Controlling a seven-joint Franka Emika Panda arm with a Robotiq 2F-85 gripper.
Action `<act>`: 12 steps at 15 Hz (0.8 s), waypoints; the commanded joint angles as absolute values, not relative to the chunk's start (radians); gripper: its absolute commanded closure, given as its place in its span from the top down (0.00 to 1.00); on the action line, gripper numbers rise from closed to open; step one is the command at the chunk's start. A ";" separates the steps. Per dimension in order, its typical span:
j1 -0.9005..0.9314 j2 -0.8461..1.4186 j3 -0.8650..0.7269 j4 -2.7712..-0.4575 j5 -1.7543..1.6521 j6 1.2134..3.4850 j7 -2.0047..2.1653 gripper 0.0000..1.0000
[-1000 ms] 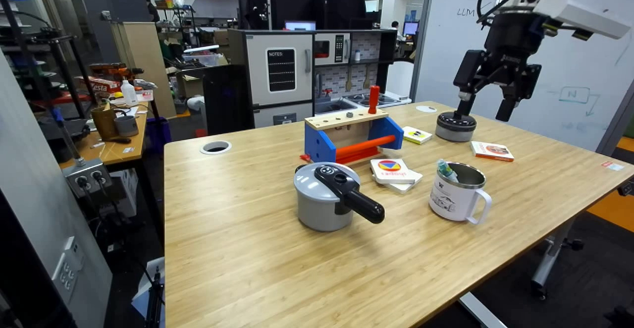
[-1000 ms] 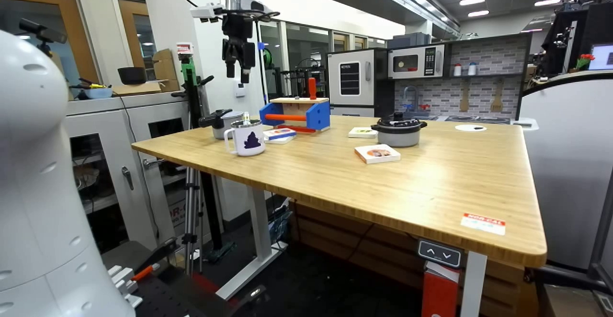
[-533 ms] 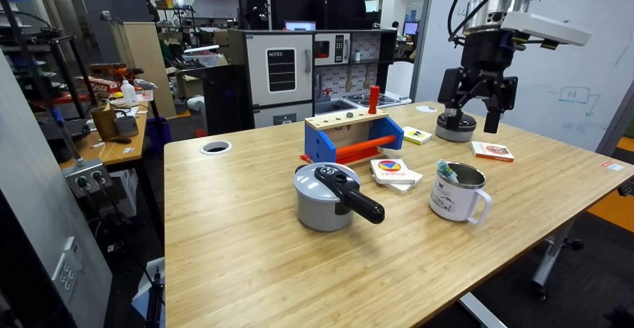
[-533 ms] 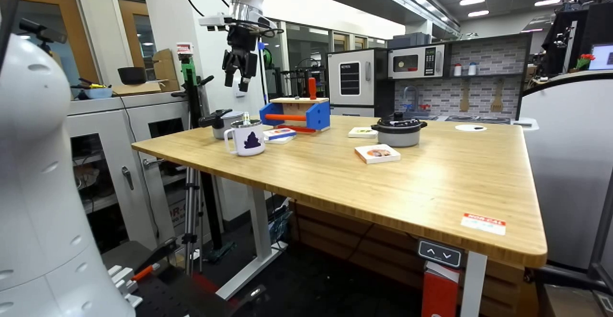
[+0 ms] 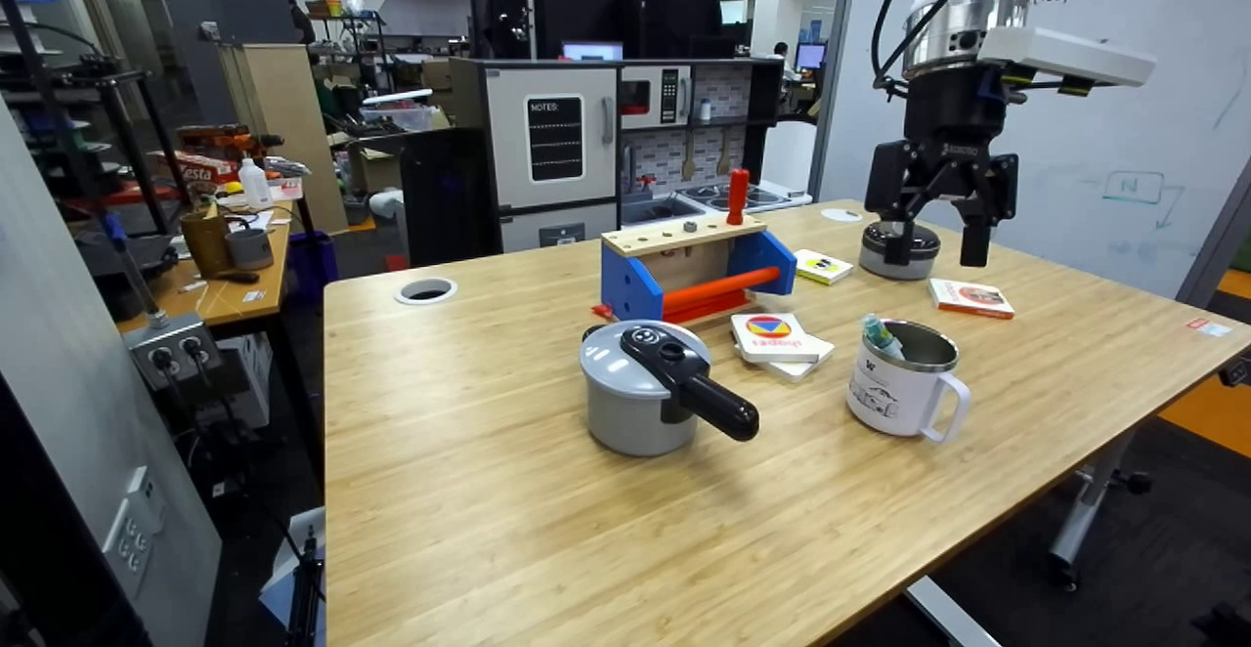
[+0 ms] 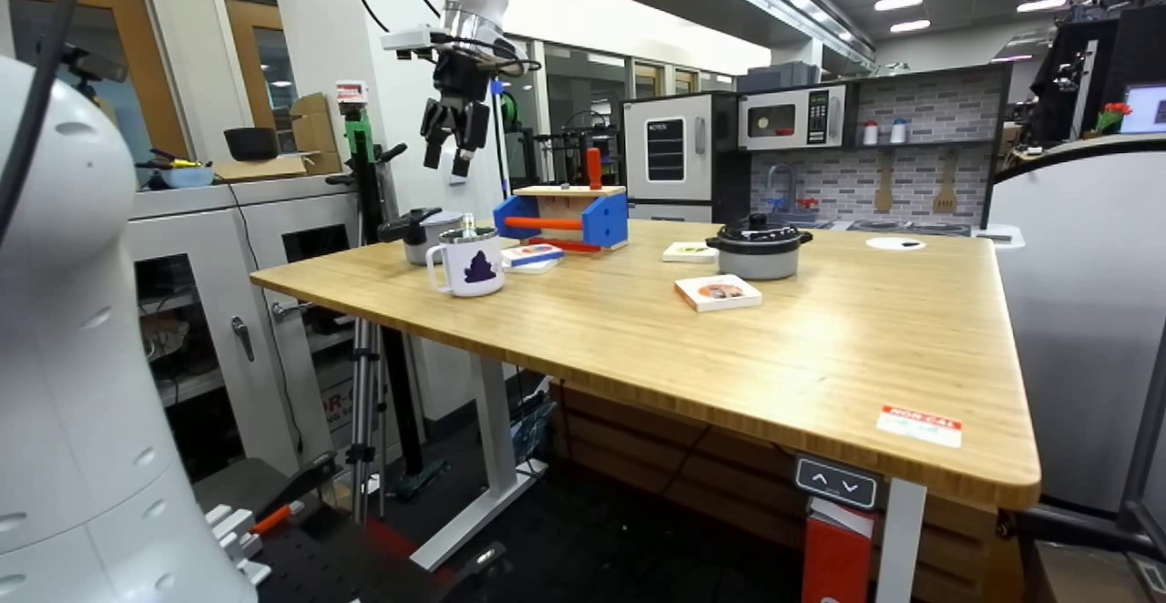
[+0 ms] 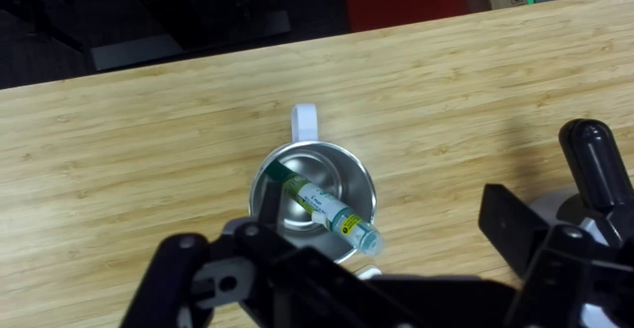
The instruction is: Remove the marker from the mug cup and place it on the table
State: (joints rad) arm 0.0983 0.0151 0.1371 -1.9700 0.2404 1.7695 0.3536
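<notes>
The whitish mug cup stands upright on the wooden table, also in an exterior view. The greenish marker leans inside the mug, its clear end over the rim; its top shows in both exterior views. My gripper is open and empty, pointing down, well above the table and apart from the mug, also in an exterior view. In the wrist view its fingers are wide apart; the left one overlaps the mug's inside in the picture, the right one is beyond the marker.
A grey pot with a black handle stands near the mug. A blue-and-red toolbox, stacked small books, another small book and a black-lidded pot stand around. The table edge runs beyond the mug's handle.
My open gripper has moved left and lower in an exterior view and slightly tilted, mostly in the earlier half-second. It has moved only slightly since. The mug and marker have not moved.
</notes>
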 commanded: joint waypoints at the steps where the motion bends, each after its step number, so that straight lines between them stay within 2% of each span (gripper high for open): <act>1: 0.101 0.053 0.121 -1.936 0.216 1.730 0.358 1.00; 12: 0.130 0.119 0.121 -1.911 0.209 1.742 0.355 1.00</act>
State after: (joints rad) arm 0.1229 0.0980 0.1249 -1.9404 0.2248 1.7658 0.3537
